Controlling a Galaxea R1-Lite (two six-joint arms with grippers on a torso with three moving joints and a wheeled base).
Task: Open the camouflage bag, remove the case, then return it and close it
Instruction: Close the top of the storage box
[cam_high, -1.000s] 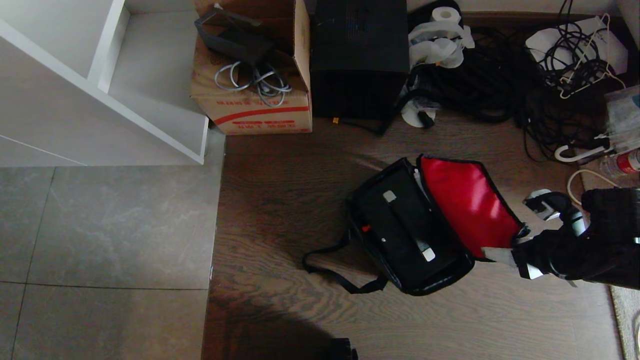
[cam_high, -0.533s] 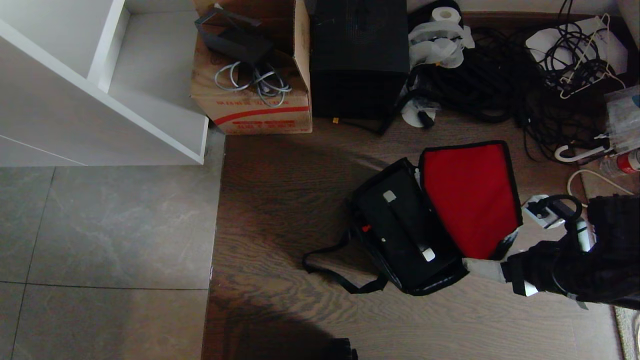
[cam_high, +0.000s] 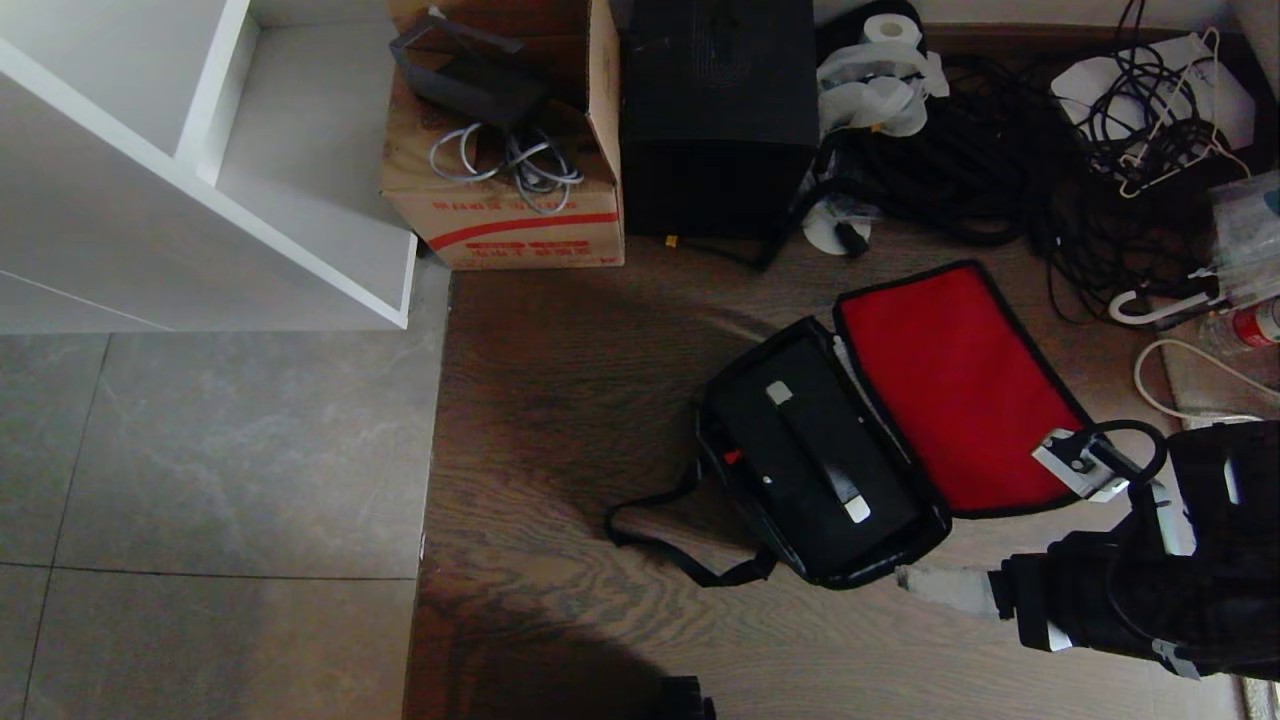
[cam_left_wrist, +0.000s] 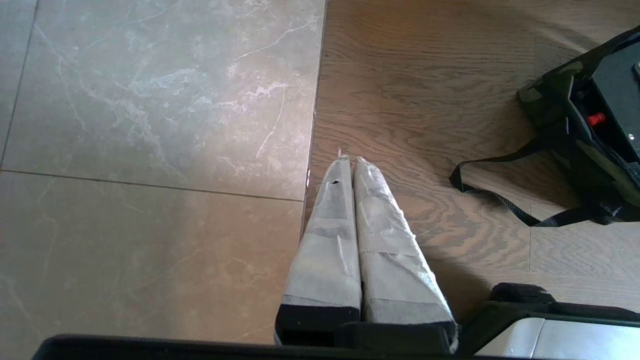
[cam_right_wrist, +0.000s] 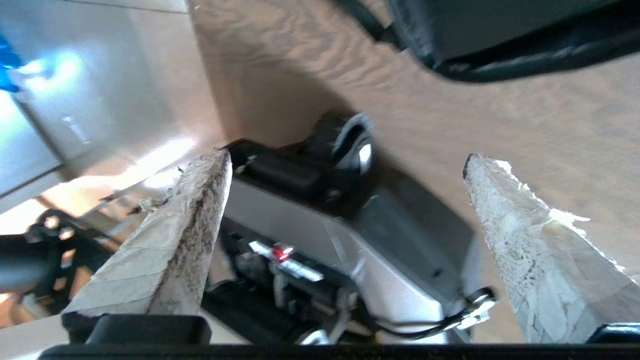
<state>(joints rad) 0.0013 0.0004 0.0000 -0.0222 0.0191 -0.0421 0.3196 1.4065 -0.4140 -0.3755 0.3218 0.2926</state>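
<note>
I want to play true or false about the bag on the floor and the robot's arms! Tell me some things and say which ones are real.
1. The camouflage bag has its lid open, red lining up. True.
2. The case lies on the floor beside the bag. False: it sits inside the bag.
3. The right tool grips the red lid. False: its fingers are spread wide, holding nothing, near the bag's front corner.
4. The left tool is shut, over the floor away from the bag. True.
5. The bag's black strap lies loose on the wooden floor. True.
</note>
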